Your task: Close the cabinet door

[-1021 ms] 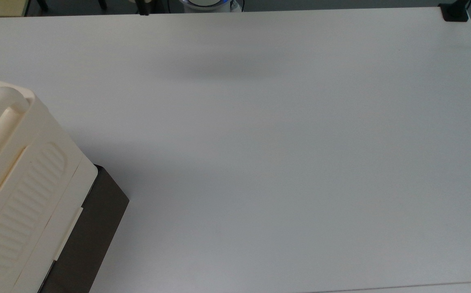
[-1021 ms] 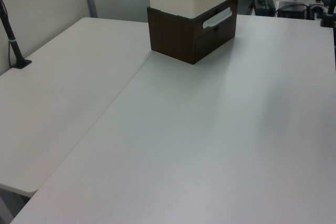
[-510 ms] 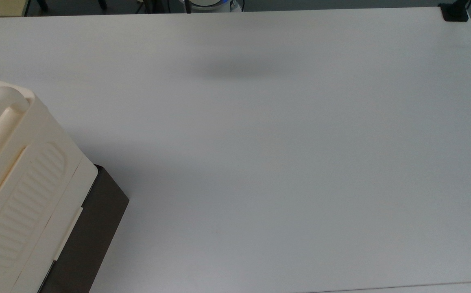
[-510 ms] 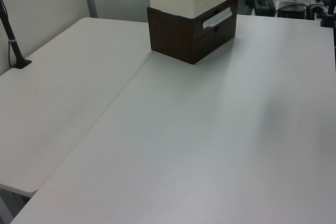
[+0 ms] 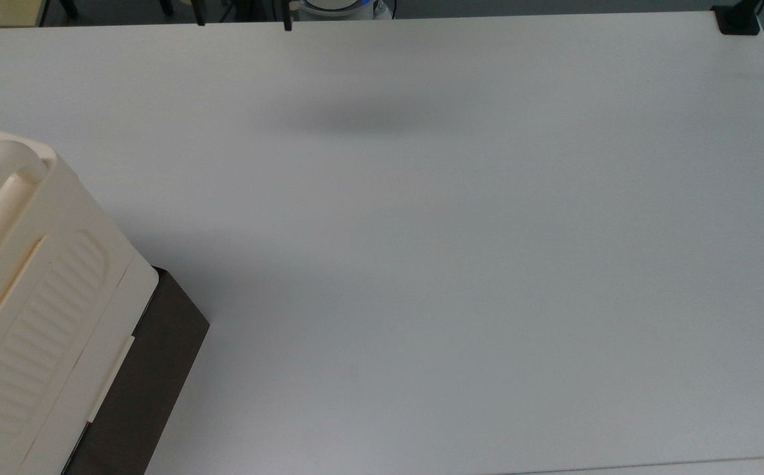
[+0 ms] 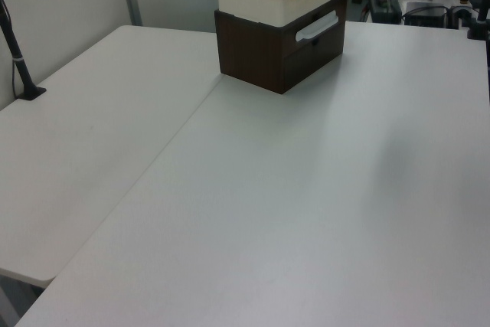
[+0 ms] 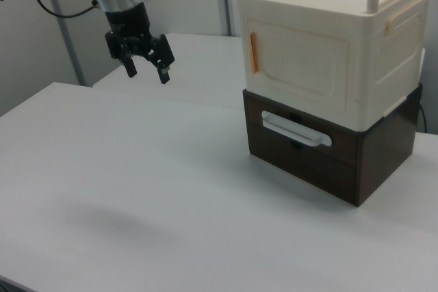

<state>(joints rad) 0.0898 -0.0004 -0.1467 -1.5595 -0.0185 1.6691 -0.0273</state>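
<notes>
Well apart from cabinet door (image 7: 295,66), fingers (image 7: 146,68) spread, above table (image 7: 137,189), holding nothing.

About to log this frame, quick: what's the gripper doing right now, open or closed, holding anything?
Gripper: open, holding nothing, hanging above the table, away from the cabinet.

We see even, soft overhead light; white table (image 5: 461,264) slightly grey, no glare; one diffuse shadow patch on it in the top view; focus mildly soft throughout.
</notes>
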